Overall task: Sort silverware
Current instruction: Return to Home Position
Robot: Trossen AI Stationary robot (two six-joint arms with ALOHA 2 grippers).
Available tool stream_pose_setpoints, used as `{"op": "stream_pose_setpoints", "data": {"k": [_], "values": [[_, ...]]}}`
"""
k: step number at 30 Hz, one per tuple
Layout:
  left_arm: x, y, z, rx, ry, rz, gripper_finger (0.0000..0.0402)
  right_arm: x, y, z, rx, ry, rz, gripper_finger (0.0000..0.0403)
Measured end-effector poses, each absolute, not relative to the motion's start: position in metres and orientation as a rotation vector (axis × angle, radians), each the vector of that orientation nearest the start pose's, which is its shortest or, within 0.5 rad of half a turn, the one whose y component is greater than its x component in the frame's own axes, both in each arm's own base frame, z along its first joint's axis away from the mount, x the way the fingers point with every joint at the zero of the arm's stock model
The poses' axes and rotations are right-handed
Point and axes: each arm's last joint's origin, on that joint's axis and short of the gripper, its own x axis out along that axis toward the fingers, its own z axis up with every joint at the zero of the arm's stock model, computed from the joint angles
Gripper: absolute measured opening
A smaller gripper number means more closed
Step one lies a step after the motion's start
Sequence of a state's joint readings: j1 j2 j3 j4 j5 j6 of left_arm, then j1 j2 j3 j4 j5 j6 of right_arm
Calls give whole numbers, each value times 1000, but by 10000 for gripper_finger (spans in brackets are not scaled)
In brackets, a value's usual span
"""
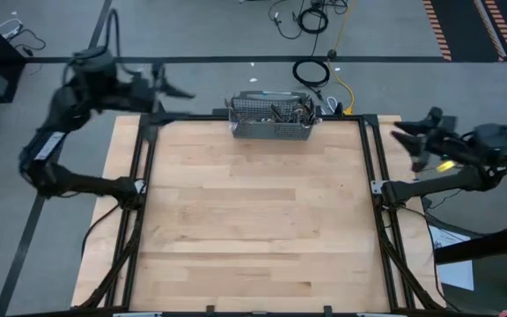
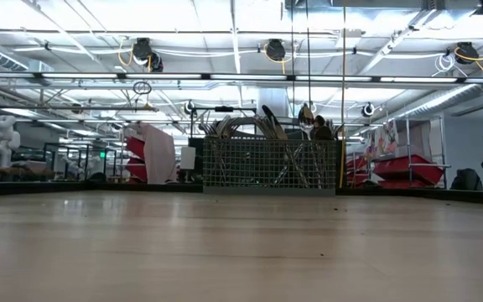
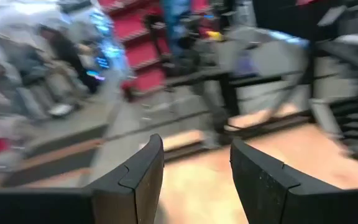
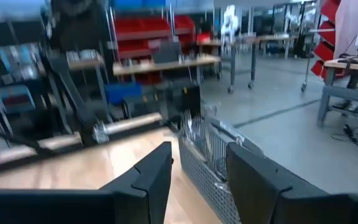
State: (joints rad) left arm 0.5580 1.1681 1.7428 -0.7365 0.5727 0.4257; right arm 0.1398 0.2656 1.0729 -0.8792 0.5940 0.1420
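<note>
The silverware (image 1: 282, 112) stands bunched in a grey wire-mesh basket (image 1: 271, 129) at the middle of the table's far edge; in the low view its handles (image 2: 258, 126) stick up above the basket's mesh wall (image 2: 271, 164). My left gripper (image 1: 176, 88) is raised beyond the table's far left corner, open, with nothing between its fingers (image 3: 143, 180). My right gripper (image 1: 407, 145) hovers off the table's right edge, open and empty; its wrist view looks toward the basket (image 4: 207, 165).
The wooden table top (image 1: 253, 220) has a black frame (image 1: 139, 189) along its left and right sides. Cables (image 1: 315, 75) lie on the floor beyond the basket. Red bins and workbenches (image 4: 142, 37) stand in the room behind.
</note>
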Motion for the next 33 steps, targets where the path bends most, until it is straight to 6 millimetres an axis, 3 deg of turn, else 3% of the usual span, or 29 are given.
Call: {"op": "stream_pose_setpoints", "data": {"k": [3, 7, 11, 14, 26, 33], "values": [[136, 68, 513, 277, 141, -143, 187, -37, -21, 374, 158, -32, -451, 141], [115, 54, 502, 209, 104, -201, 187, -42, -20, 345, 230, -78, -364, 141], [107, 51, 474, 134, 57, -147, 187, -20, -16, 322, 230, -21, -383, 141], [99, 47, 444, 77, 11, -88, 187, -5, -14, 317, 202, -40, -372, 141], [53, 19, 328, -104, -302, 11, 187, 18, -9, 298, 232, -77, -289, 141], [49, 16, 283, -217, -366, -11, 187, 60, -6, 250, 238, -76, -293, 141]]}}
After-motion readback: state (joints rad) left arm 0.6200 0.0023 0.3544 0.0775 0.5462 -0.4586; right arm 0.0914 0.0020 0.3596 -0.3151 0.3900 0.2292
